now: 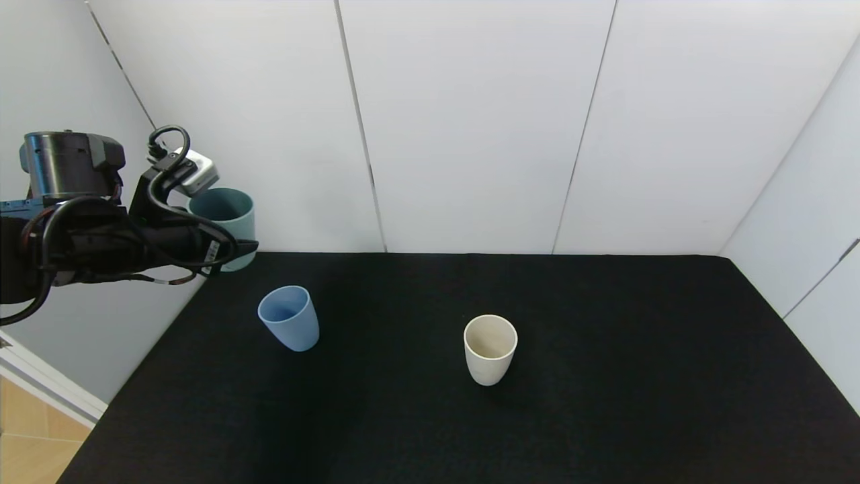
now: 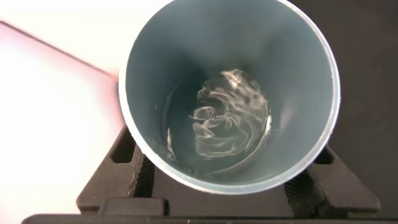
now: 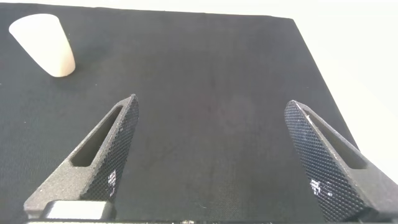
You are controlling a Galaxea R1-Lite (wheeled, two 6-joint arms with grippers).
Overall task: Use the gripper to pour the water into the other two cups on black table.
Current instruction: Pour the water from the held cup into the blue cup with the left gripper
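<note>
My left gripper (image 1: 232,250) is shut on a teal-green cup (image 1: 225,222) and holds it upright in the air at the far left, above the table's back-left corner. The left wrist view looks down into that cup (image 2: 230,37), which holds rippling water (image 2: 227,121); the pads (image 2: 143,177) press its sides. The light blue cup (image 1: 289,327) stands on the black table (image 1: 605,403), below and right of the held cup. The cream-white cup (image 1: 490,349) stands near the table's middle and shows in the right wrist view (image 3: 45,45). My right gripper (image 3: 211,124) is open over bare tabletop.
White wall panels (image 1: 470,121) close the back and right sides of the table. The table's left edge drops to a wooden floor (image 1: 33,444). The right arm is out of the head view.
</note>
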